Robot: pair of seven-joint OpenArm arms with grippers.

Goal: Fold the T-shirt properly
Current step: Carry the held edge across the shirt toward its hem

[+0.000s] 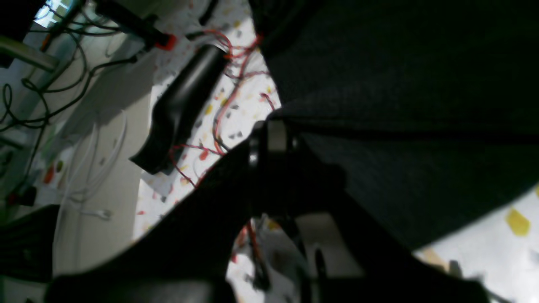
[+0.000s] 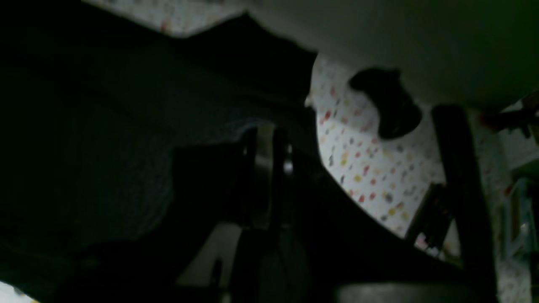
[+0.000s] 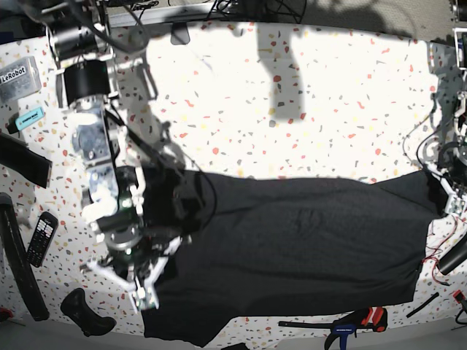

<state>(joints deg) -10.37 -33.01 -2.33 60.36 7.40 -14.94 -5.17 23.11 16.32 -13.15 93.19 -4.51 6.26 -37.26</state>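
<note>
1. The T-shirt (image 3: 292, 255) is stretched wide across the near half of the speckled table (image 3: 328, 95), plain dark side up, with one end bunched at the base view's left and the other drawn to a corner at its right edge.
2. The right gripper (image 2: 269, 143) is clamped on a fold of the cloth; in its wrist view the fabric drapes over and beside the closed jaws.
3. The left gripper (image 1: 269, 134) is likewise pinched shut on the shirt's edge, the fabric running away taut from it (in the base view this arm sits mostly out of frame at the right).
4. Judged from the spread, the shirt is held at both ends, apparently partway into a fold.
5. Risks: a thin pinch could slip if the arms pull further apart, dropping one end and leaving a skewed fold.
6. Loose red wires (image 1: 236, 84) lie just beside the left grip and could snag the hem.
7. A remote (image 3: 40, 237) and a black clamp with orange tip (image 3: 350, 321) sit near the cloth's borders; dragged fabric might sweep them.
</note>
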